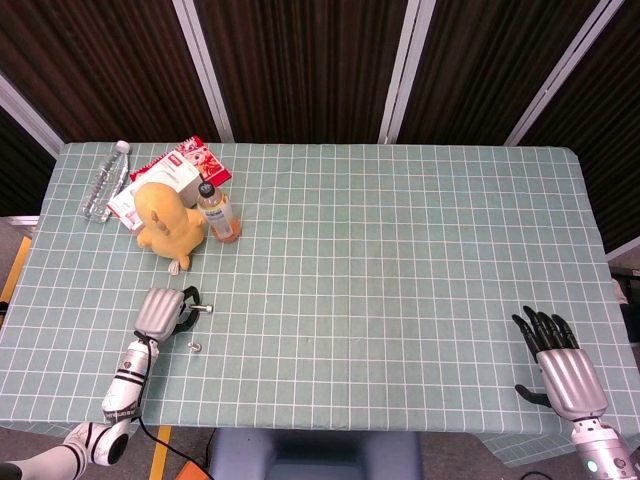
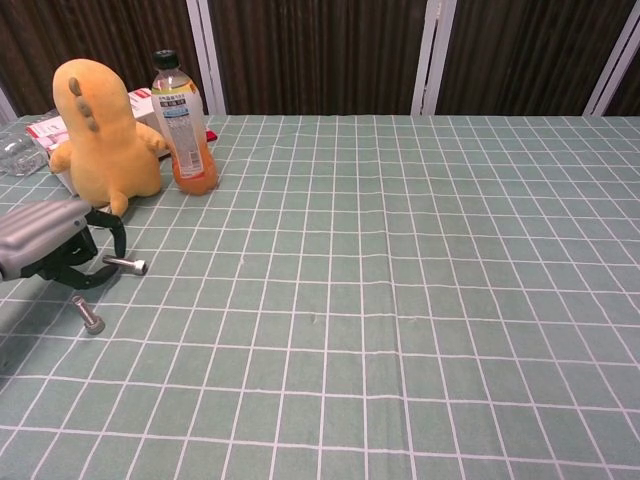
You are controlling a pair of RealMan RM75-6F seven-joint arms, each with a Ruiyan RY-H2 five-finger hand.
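Head view: left hand (image 1: 160, 311) low at the left side of the tabletop (image 1: 400, 250), knuckles up, fingers (image 1: 188, 297) curled down around one end of a small metal bolt (image 1: 203, 309). The bolt's free end pokes out to the right of the fingers. Looks pinched, though the contact itself is hidden under the hand. A second bolt (image 1: 195, 346) lies loose on the cloth just below and right of the hand, not touching it. Above the hand: yellow plush toy (image 1: 166, 222), with an orange drink bottle (image 1: 217, 212) upright just beside it on the right. Behind the toy sit a white box (image 1: 172, 175) and a red packet (image 1: 201, 154); a clear water bottle (image 1: 104, 181) lies on its side further left. All of that is well apart from the hand, nothing blocks it. Right hand (image 1: 560, 365) hovers above the table at the far right near the front edge, fingers spread and straight, holding nothing, no object near it.

Chest view: left hand (image 2: 45, 245) enters from the left edge, dark fingers (image 2: 112, 232) hooked over the bolt (image 2: 124, 265), which sits roughly level, head end pointing right. Whether it's lifted or touching the cloth, can't tell. Second bolt (image 2: 88, 314) lies on the cloth in front of the hand, apart from it. Plush toy (image 2: 103, 135) and drink bottle (image 2: 183, 124) stand behind the hand; the water bottle (image 2: 18, 152) is cut off at the left edge. Right hand not visible here.
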